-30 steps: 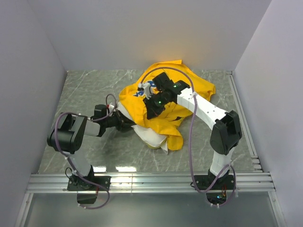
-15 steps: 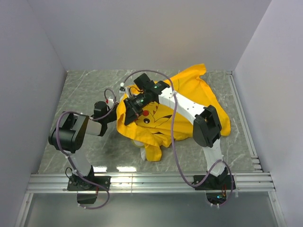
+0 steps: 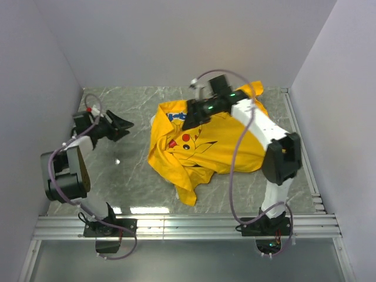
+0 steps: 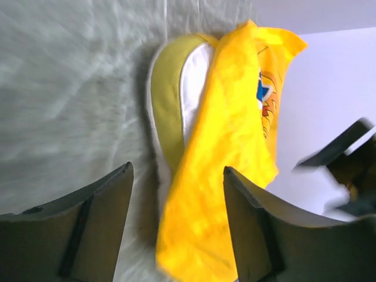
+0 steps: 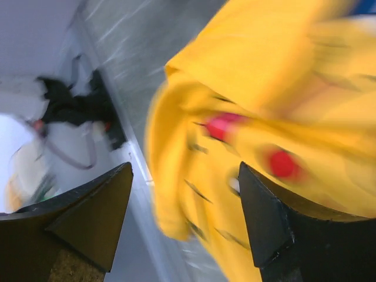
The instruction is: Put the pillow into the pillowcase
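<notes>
Just let go on both sides. Finds the left gripper [image 3: 126,126] spread wide and empty, drawn back to 9 o'clock, well apart from the pillowcase [image 3: 202,147]. Finds the right gripper [image 3: 189,119] likewise parted, gripping nothing, lifted over the case's 12 o'clock edge. Leaves the pillowcase lying flatter at centre, Pikachu face up, where it was bunched a second ago. Shows the pillow [image 4: 192,88] inside it, only one end peeking out at the 9 o'clock opening. Reads as nearly done: probably needs one last tug over that exposed end.
</notes>
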Tool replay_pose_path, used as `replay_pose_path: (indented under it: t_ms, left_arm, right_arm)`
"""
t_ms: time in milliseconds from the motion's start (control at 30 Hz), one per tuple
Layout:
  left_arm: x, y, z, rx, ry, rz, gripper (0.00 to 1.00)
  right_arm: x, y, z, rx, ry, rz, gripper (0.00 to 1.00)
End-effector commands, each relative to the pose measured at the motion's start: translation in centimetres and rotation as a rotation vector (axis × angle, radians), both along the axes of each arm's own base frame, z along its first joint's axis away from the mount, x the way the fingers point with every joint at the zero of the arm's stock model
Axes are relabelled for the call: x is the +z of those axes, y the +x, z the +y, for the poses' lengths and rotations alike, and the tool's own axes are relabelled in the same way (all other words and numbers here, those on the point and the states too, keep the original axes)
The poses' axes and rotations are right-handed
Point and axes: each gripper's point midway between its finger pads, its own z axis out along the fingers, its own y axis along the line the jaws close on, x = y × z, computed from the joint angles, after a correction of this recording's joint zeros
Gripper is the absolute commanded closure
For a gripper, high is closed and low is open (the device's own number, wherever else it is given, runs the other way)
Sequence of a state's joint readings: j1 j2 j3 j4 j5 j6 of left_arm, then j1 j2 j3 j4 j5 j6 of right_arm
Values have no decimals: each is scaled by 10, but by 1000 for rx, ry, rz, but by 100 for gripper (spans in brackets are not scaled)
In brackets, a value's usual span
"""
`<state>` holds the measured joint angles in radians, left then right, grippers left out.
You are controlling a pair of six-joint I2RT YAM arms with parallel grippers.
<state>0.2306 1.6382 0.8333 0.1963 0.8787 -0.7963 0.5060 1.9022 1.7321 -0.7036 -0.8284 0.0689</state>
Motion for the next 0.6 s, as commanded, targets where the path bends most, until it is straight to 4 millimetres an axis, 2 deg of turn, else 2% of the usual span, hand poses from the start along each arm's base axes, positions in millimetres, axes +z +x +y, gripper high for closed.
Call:
replay_pose_path:
  t_ms: [0,33,67,100,133,167,200,233,267,300,333,367,400,433,467,500,533,567]
  left_arm:
    - [18,-34,16,-156,140,-65,32]
    - [30,-32,20,-179,191,-105,31]
    - [32,-36,13,-262,270,-176,30]
    - [32,-43,5,-311,297,-176,29]
    - [39,-56,-7,-371,322,-174,28]
    - [36,-70,-36,-528,402,-261,28]
    - [32,-78,-47,-595,484,-280,28]
    - [36,-92,-65,-668,539,-340,28]
    - [34,-115,-101,-852,605,-466,28]
    - [25,-124,-108,-916,711,-502,27]
    - [31,-135,-119,-979,766,-588,27]
    - [30,-157,-144,-1131,818,-717,26]
    - [31,-166,-151,-1187,865,-779,26]
    - [33,-171,-155,-1222,935,-836,25]
    - [34,-187,-170,-1333,954,-952,25]
    - [31,-201,-173,-1409,960,-976,25]
    - [29,-203,-176,-1448,1005,-1003,25]
    - [27,-217,-188,-1531,1014,-1083,25]
  right_arm:
    - [36,12,-74,-69,-124,-255,20]
    - [10,9,-97,-99,-236,-246,20]
    - [-1,5,-111,-76,-293,-288,20]
    - [-3,-2,-123,-85,-334,-321,20]
    - [-33,-14,-136,-73,-404,-275,21]
    - [-48,-15,-151,-89,-485,-276,21]
    - [-60,-17,-159,-91,-530,-270,21]
    - [-81,-23,-170,-92,-585,-237,21]
    - [-90,-15,-180,-128,-620,-241,21]
    - [-104,-12,-186,-144,-647,-214,21]
    - [-114,-7,-190,-160,-663,-202,21]
    - [-121,-2,-197,-182,-686,-179,22]
    - [-137,-1,-198,-185,-700,-120,23]
    - [-137,5,-196,-194,-693,-110,24]
    - [-141,4,-198,-195,-692,-77,24]
    - [-148,5,-197,-203,-680,-36,25]
    - [-144,9,-195,-208,-664,-33,26]
    - [-143,10,-195,-212,-656,-20,26]
